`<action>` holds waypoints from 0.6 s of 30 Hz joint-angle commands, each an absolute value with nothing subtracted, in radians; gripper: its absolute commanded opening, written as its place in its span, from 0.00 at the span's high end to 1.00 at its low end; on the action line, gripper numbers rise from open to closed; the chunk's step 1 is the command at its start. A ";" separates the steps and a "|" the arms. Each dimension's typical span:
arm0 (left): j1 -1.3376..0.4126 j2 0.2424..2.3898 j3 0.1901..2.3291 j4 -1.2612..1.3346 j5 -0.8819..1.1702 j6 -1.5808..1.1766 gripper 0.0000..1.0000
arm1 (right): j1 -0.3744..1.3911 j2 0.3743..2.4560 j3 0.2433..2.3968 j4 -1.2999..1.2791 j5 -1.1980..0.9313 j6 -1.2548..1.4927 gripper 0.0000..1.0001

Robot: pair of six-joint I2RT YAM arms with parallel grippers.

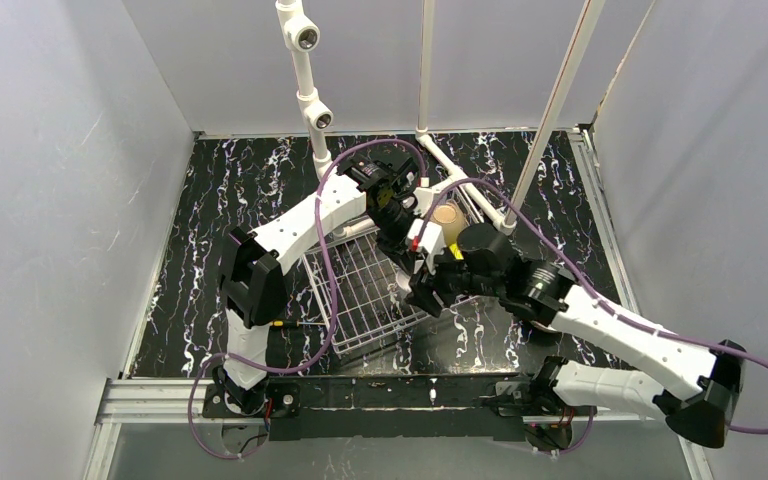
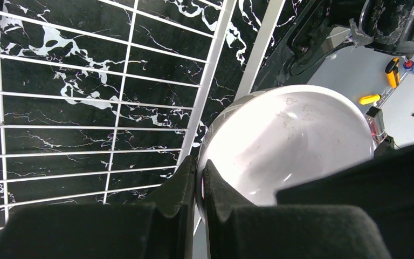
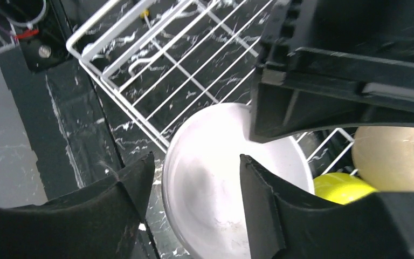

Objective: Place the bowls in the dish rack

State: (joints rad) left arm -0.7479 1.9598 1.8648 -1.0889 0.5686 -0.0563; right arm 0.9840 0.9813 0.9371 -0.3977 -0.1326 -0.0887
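Pinching rim of white bowl, left gripper clenched; right gripper spread astride it.

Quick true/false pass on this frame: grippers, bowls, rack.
1. The left gripper is pinched shut on the white bowl's rim. True.
2. The right gripper is clamped on the yellow-green bowl. False: its jaws stand open astride the white bowl's rim.
3. A tan bowl sits right beside the yellow-green bowl. True.
4. The dish rack is packed full of bowls. False: much of its wire grid shows bare.
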 commanded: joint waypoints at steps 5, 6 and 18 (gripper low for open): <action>-0.741 1.950 1.906 -1.139 0.617 -0.029 1.00 | 0.994 1.033 0.977 -0.459 -0.250 -0.088 0.45; -0.741 1.951 1.906 -1.141 0.615 -0.029 1.00 | 0.994 1.030 0.977 -0.455 -0.248 -0.083 0.50; -0.739 1.948 1.931 -1.144 0.625 -0.054 0.81 | 0.994 1.023 0.980 -0.416 -0.179 -0.024 0.99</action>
State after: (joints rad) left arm -0.7578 1.9598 1.8999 -1.0889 0.6132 -0.0227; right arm 1.0039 1.0512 0.9443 -0.4496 -0.2558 -0.0605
